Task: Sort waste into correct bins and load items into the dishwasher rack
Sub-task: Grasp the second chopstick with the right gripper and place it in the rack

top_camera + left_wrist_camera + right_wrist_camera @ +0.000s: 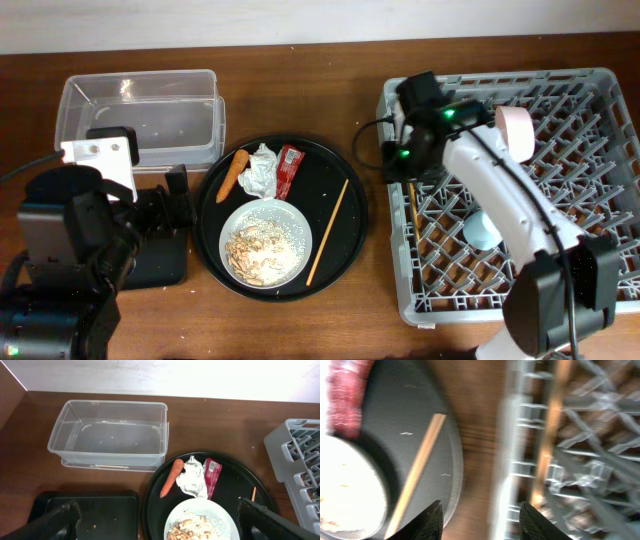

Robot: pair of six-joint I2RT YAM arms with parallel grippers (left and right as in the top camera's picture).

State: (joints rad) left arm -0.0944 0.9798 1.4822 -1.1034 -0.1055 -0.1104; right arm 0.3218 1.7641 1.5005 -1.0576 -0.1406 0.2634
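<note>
On the round black tray (345,180) lie an orange carrot piece (232,175), a crumpled white napkin (258,172), a red wrapper (288,170), one chopstick (328,232) and a white bowl (265,243) of beige food scraps. A second chopstick (411,205) and a light-blue cup (482,230) lie in the grey dishwasher rack (560,100). My right gripper (485,522) is open and empty over the rack's left edge (507,460), between the tray chopstick (417,472) and the rack chopstick (547,445). My left gripper (160,525) is open wide and empty, above the black rectangular tray (95,515).
The clear tub (140,115) stands at the back left and holds nothing; it also shows in the left wrist view (112,435). The black rectangular tray (160,255) lies in front of it, partly under my left arm. The right wrist view is blurred.
</note>
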